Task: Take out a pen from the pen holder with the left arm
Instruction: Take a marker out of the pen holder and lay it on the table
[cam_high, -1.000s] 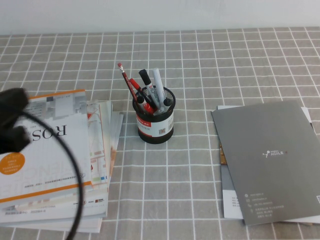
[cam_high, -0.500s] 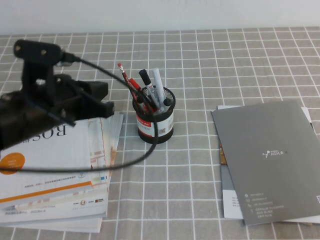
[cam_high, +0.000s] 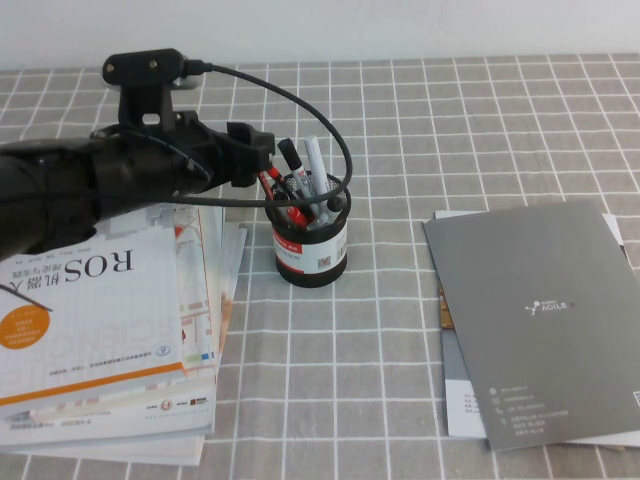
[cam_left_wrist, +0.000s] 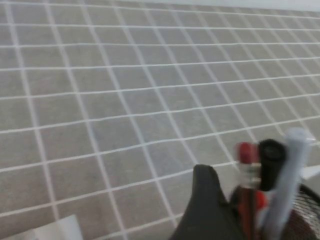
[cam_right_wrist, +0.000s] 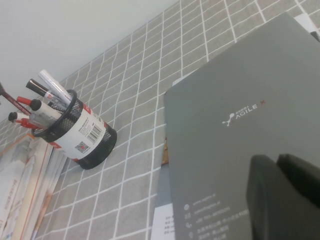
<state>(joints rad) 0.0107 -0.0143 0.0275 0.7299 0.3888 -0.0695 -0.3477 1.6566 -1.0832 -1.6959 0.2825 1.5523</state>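
Observation:
A black mesh pen holder (cam_high: 312, 252) with a red-and-white label stands mid-table and holds several pens: a black-capped marker (cam_high: 288, 152), a white marker (cam_high: 315, 160) and red pens (cam_high: 296, 214). My left gripper (cam_high: 262, 152) reaches in from the left and sits at the pen tops, open. In the left wrist view one black finger (cam_left_wrist: 205, 200) shows beside the red pen (cam_left_wrist: 246, 153), the black marker (cam_left_wrist: 271, 155) and the white marker (cam_left_wrist: 290, 170); the other finger is out of frame. My right gripper (cam_right_wrist: 277, 159) hovers shut over the grey booklet, empty.
A stack of magazines (cam_high: 100, 330) lies under the left arm at the table's left. A grey booklet (cam_high: 535, 310) on other papers lies at the right. The left arm's black cable (cam_high: 335, 150) loops over the holder's top.
The left arm has swung from the left edge over the magazines to the pen holder. Its gripper has arrived at the pen tops and now stands open.

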